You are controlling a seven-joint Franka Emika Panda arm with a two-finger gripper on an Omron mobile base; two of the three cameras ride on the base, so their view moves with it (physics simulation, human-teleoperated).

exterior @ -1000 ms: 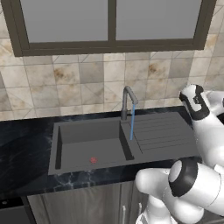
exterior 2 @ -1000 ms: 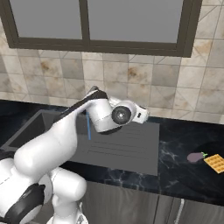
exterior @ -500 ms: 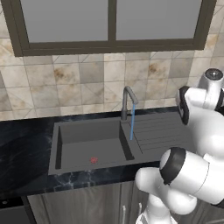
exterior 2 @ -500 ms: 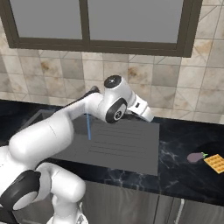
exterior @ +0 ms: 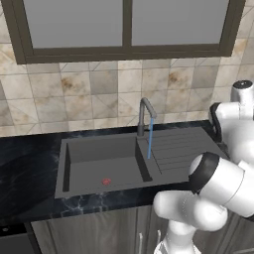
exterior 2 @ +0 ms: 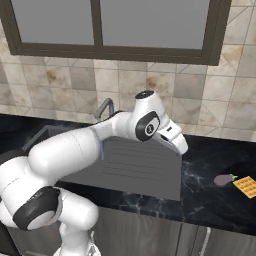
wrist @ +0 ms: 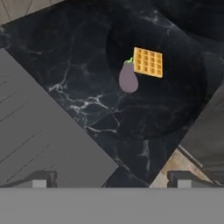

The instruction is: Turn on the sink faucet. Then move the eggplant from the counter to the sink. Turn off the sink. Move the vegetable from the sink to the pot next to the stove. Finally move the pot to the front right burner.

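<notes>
Eggplant (wrist: 128, 77) on counter (wrist: 87, 87) touching waffle (wrist: 148, 62), well ahead of gripper (wrist: 111, 183); jaws wide, holding nothing.

Purple eggplant (wrist: 128, 78) with green tip; golden grid-patterned waffle (wrist: 148, 62); black counter (wrist: 83, 83), pale grey veins; dark grey ribbed sink (exterior: 101, 163), red drain mark; blue water stream (exterior: 150, 142).
</notes>
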